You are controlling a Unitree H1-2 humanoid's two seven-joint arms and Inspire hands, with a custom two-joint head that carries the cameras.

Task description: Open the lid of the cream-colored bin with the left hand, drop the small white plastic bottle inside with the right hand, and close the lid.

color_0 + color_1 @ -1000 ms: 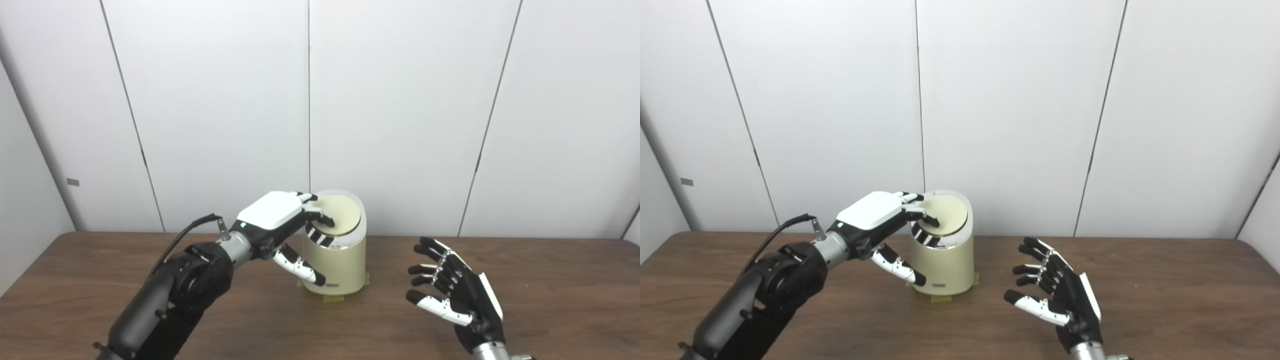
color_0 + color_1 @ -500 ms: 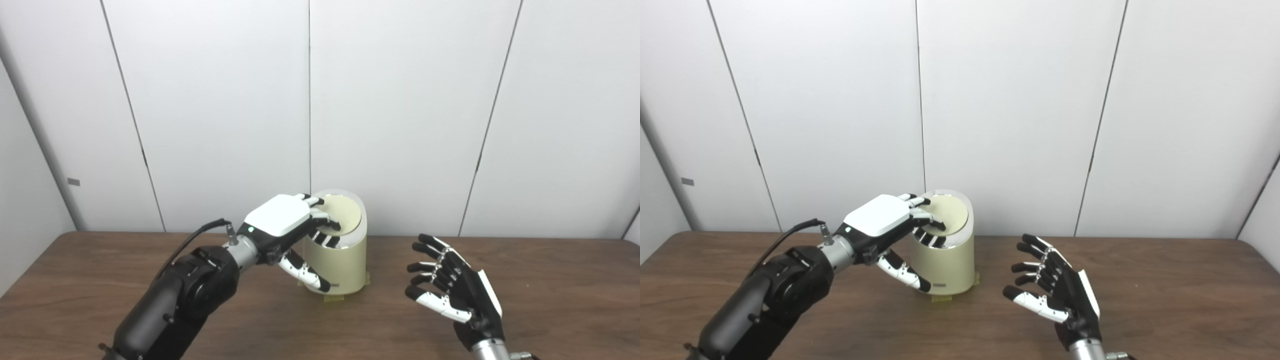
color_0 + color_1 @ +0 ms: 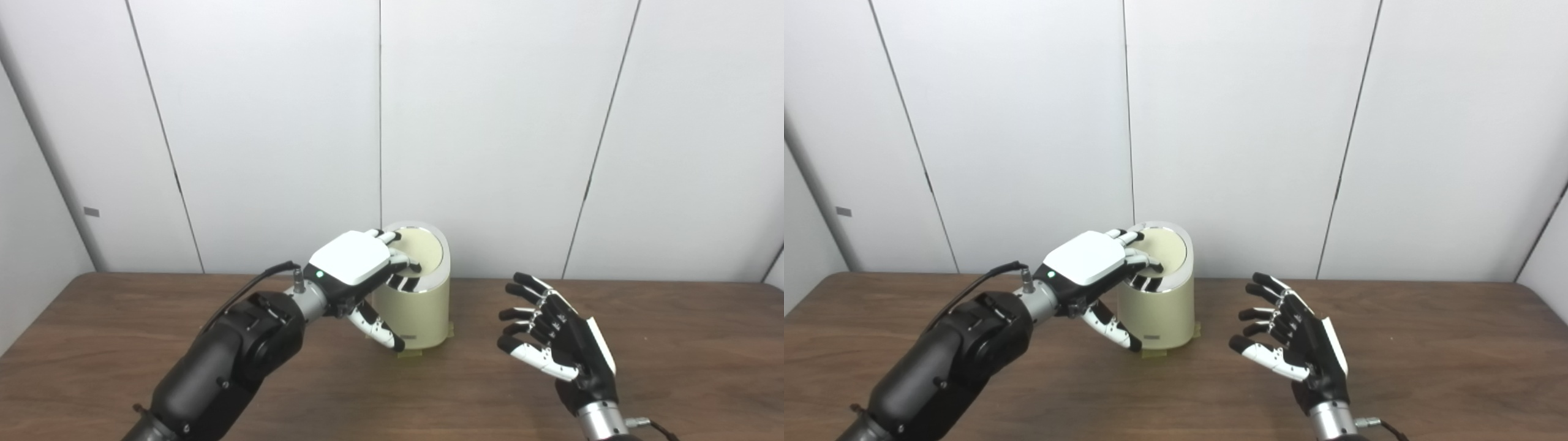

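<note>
No text can be read anywhere; the cream-colored cylindrical plastic bin (image 3: 419, 312) carries a small dark label low on its front, too blurred to read.

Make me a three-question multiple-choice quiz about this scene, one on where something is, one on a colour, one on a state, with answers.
1. Where does the left hand rest?
A. on top of the cream-colored bin
B. flat on the table
C. against the wall

2. What colour is the bin's body?
A. blue
B. cream
C. red

3. What state is the right hand in?
A. shut on a bottle
B. shut in a fist
C. open, holding nothing

Answers: 1 A, its fingers lie on the lid. 2 B, the side is pale cream. 3 C, its fingers are spread apart above the table, with no bottle in view.
</note>
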